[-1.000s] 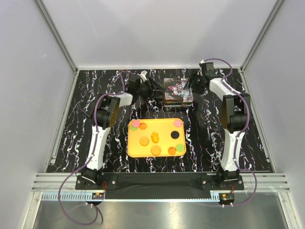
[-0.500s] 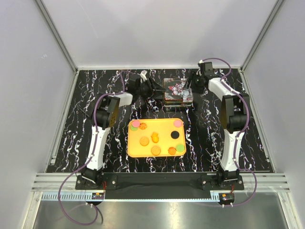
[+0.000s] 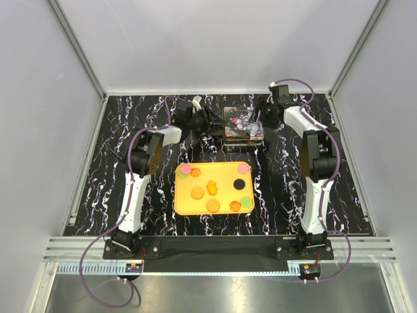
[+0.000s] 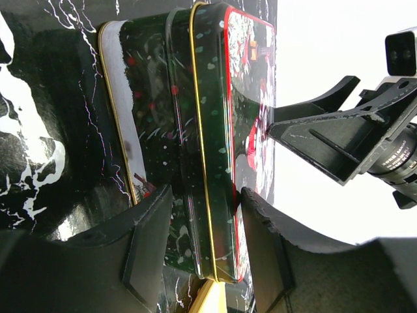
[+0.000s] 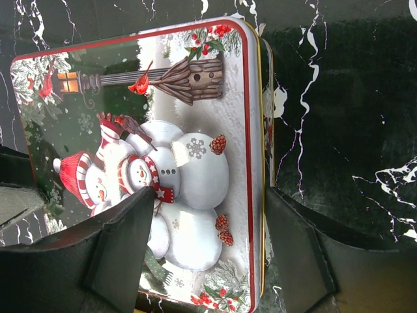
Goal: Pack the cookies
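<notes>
Pinching the snowman-printed rectangular metal tin [image 4: 208, 98] at far centre, your left claw [image 4: 205, 192] grips it; your right claw [image 5: 210, 195] straddles its edge, open.

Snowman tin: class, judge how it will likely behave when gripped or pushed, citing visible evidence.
The snowman tin looks like rigid painted metal, so it probably keeps its shape. Its glossy lid may be slippery. Flat and low, it should slide on the marbled table rather than tip.

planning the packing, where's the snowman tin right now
In the top view the snowman tin sits far-centre, just beyond the yellow tray, between the left gripper and the right gripper.
</notes>
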You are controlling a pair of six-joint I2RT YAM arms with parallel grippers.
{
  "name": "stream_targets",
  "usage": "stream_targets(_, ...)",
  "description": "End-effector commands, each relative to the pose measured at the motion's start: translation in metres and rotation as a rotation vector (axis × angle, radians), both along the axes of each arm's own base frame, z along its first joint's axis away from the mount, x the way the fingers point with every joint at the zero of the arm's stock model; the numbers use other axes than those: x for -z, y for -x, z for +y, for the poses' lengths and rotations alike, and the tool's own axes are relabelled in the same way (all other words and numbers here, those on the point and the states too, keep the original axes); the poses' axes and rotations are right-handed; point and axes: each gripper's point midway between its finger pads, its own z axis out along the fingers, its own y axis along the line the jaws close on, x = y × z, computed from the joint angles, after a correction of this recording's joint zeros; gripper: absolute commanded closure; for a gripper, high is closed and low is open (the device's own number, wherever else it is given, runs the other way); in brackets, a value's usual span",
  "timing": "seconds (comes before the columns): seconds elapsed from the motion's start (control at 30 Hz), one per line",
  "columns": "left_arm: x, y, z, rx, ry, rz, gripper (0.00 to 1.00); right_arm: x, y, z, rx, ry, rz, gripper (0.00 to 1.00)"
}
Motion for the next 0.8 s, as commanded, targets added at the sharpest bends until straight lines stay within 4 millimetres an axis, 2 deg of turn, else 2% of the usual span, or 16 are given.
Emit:
stream_targets(0.0, -0.036, 0.001, -0.008, 0.011, 0.001, -0.088, 0.49, -0.022, -0.005, 0.016, -0.037, 0.014, -0.054, 0.25)
stream_targets(0.77, -0.035, 0.005, -0.008, 0.025, -0.021, -0.090, 0.50, -0.043, -0.004, 0.014, -0.033, 0.020, -0.109, 0.28)
